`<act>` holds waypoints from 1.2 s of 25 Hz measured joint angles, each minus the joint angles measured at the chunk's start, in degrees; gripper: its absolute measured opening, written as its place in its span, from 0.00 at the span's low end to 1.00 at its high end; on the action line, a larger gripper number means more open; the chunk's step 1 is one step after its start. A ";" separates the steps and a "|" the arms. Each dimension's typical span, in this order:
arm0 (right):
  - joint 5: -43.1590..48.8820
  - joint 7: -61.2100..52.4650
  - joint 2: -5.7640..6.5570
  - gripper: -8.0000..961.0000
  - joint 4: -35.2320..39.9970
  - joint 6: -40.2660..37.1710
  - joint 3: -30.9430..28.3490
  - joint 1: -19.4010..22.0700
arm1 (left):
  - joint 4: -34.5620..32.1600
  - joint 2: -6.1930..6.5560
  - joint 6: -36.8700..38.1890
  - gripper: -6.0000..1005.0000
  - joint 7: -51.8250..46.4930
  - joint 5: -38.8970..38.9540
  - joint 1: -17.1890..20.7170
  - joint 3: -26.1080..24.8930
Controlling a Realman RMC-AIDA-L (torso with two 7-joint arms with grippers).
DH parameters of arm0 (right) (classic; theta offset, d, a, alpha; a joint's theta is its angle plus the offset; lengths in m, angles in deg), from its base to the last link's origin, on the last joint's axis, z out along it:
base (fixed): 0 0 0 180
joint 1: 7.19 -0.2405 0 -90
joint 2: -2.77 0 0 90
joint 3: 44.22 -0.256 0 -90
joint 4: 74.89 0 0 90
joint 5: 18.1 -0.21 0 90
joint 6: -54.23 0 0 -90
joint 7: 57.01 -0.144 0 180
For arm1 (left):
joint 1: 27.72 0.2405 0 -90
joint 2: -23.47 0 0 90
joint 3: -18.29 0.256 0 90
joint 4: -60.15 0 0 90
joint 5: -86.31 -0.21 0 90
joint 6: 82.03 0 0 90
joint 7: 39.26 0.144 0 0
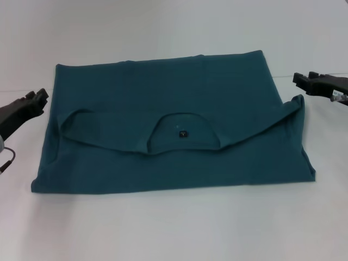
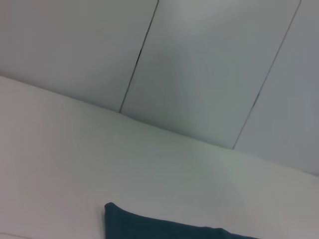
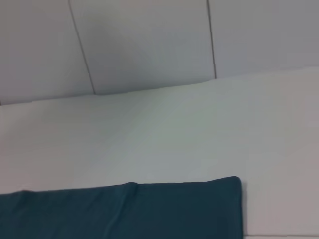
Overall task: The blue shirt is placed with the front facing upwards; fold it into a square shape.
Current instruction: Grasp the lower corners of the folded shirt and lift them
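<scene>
The blue shirt (image 1: 174, 109) lies spread on the white table (image 1: 174, 228), folded across its width into a wide rectangle. Its neck opening and small dark neck tag (image 1: 183, 132) show in the middle, with the shoulder edges slanting off to both sides. No lettering is visible. My left gripper (image 1: 36, 97) hovers just off the shirt's left edge, open and holding nothing. Off the right edge, near the raised right corner, my right gripper (image 1: 308, 78) is also open and holding nothing. A corner of the shirt (image 2: 159, 229) shows in the left wrist view, and a far edge of the shirt (image 3: 124, 209) in the right wrist view.
The white table extends past the shirt on every side. A pale panelled wall (image 3: 149, 45) with dark seams stands behind the table's far edge. A thin cable (image 1: 6, 163) hangs by my left arm.
</scene>
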 joint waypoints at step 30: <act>4.61 -19.55 -0.18 0.98 18.66 -25.73 6.41 13.17 | 10.36 10.75 25.35 0.88 -33.37 -10.52 11.54 19.02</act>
